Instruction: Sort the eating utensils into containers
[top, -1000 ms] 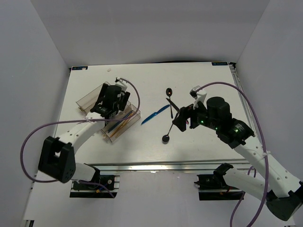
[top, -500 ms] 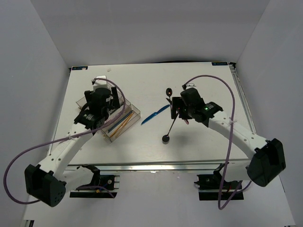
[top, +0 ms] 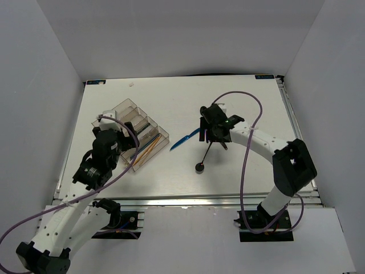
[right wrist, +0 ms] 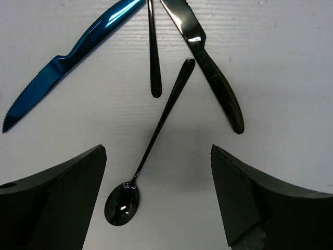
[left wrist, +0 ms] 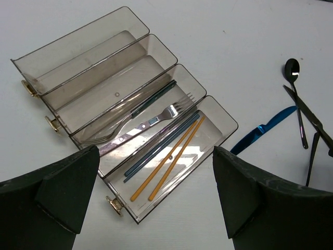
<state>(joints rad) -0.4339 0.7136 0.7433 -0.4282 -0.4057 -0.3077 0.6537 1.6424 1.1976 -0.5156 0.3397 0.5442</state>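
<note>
mid-sort, at pickup: hovering the right gripper (right wrist: 157,151), splayed wide and empty, over a black spoon (right wrist: 158,122) lying on the desk (right wrist: 291,78) near a blue knife (right wrist: 73,39). poising the left gripper (left wrist: 156,151), released, above the organiser tray (left wrist: 78,44). next, likely: lowering, pinching the thin handle squarely. no readable writing.

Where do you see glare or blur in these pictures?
Right wrist: bright glints on the glossy blue serrated knife and the slim black spoon, its own dark fingers soft-edged. Left wrist: faint sheen on the clear plastic organiser tray walls. Top external: even light, faint shadows.
</note>
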